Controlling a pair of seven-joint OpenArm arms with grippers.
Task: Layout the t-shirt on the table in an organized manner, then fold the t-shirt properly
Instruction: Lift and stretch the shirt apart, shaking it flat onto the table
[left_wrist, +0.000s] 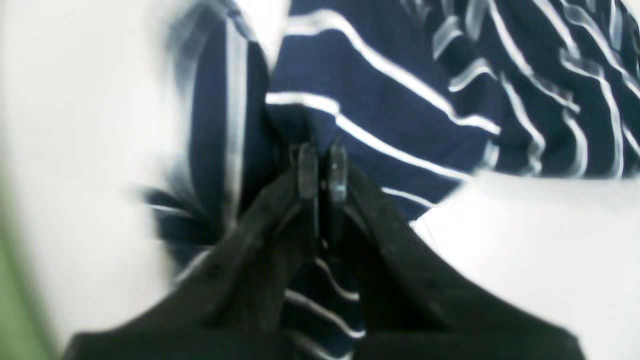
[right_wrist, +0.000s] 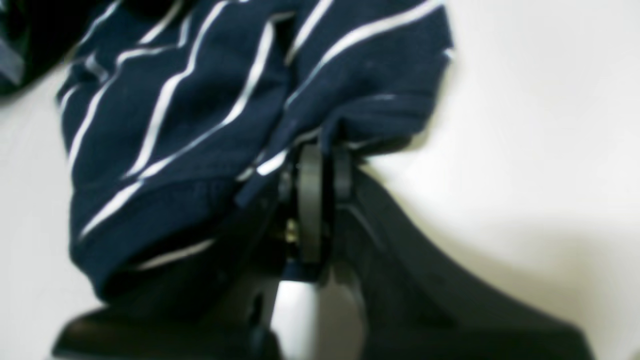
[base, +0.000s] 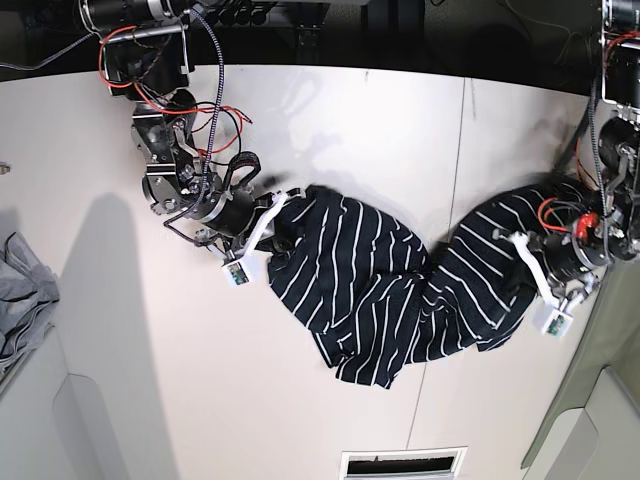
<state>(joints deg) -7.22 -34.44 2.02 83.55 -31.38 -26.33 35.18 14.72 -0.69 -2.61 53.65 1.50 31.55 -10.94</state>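
**Striped t-shirt pinched at both ends, bunched across desk**

Base view alone shows the whole layout: the t-shirt (base: 385, 290) lies crumpled in a long band across the white desk (base: 300, 130), spanning its thin dark seam, with a plain grey cloth (base: 25, 290) at the desk's edge well apart from it.

Left wrist view, blurred, shows the left end effector (left_wrist: 322, 172) with fingers pressed together on a fold of the t-shirt (left_wrist: 390, 95); a green strip edges that frame.

Right wrist view shows the right end effector (right_wrist: 322, 165) likewise pinching the t-shirt (right_wrist: 200, 120) near a hemmed edge.

The fabric is soft navy knit, creased, with thin white stripes. The desk is smooth and matte.
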